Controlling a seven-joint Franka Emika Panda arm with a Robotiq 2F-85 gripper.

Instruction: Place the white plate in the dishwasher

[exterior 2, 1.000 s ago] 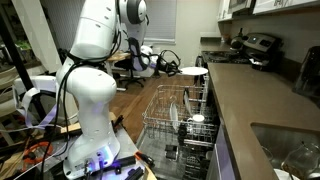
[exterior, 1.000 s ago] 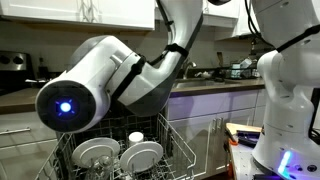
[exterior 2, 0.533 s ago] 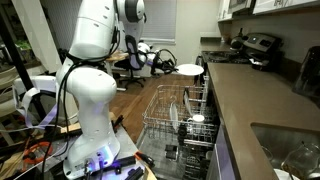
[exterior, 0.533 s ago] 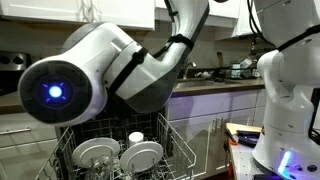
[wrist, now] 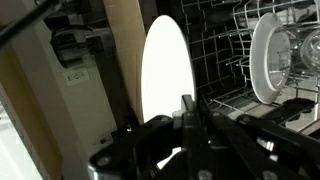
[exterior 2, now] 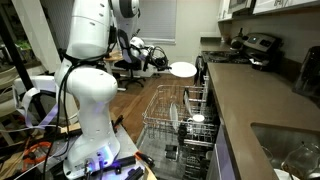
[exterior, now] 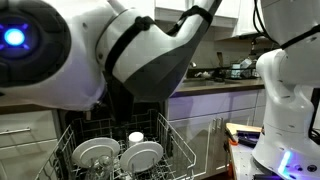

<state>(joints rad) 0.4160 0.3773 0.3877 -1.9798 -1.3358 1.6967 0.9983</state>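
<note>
The gripper's (wrist: 187, 112) dark fingers are clamping the lower rim of the white plate (wrist: 167, 70), which is showing as a smooth, glossy oval mid-frame in the wrist view. At right, the dishwasher (wrist: 215, 25) is showing its pale wire rack (wrist: 228, 95), whose thin tines are holding another round plate (wrist: 270, 60). In an exterior view the white plate (exterior 2: 183, 69) is hanging in the upper middle of the frame.

**A home kitchen around us**

We are looking at a domestic kitchen. A dishwasher (exterior 2: 180, 125) is standing open beside a long dark countertop (exterior 2: 262, 100), and its pulled-out wire rack (exterior: 178, 150) is holding clean plates (exterior: 140, 156). A sink (exterior 2: 290, 150) is sitting in that counter, a stove (exterior 2: 255, 45) is standing at its far end, and white cabinet drawers (exterior: 215, 112) are lining the wall below.
</note>
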